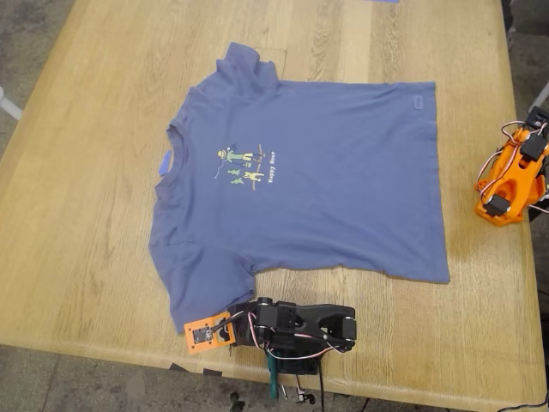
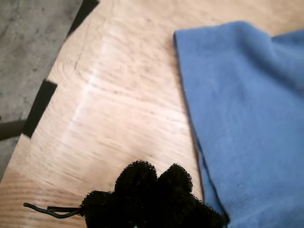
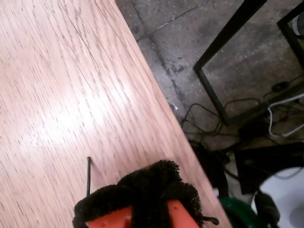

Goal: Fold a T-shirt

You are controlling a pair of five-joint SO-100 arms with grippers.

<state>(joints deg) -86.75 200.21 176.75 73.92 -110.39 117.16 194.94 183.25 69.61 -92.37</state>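
Note:
The slate-blue T-shirt (image 1: 326, 180) lies flat and spread out, print (image 1: 244, 165) up, on the wooden table (image 1: 77, 215), with its collar toward the exterior view's left. My first gripper (image 1: 202, 333), orange on a black arm, rests at the table's near edge beside the shirt's near sleeve. In the first wrist view its black foam pads (image 2: 137, 183) sit together on bare wood, right beside the sleeve hem (image 2: 247, 118) and holding nothing. My second gripper (image 1: 499, 202), on the orange arm, rests folded at the exterior view's right table edge, away from the shirt; its pads (image 3: 152, 185) look closed and empty.
A small blue tape scrap (image 1: 383, 2) lies at the far table edge. Black tape strips (image 2: 40, 107) mark the table edge near my first gripper. Beyond the edge by my second gripper are a black metal frame (image 3: 223, 42) and cables (image 3: 266, 123) on the floor.

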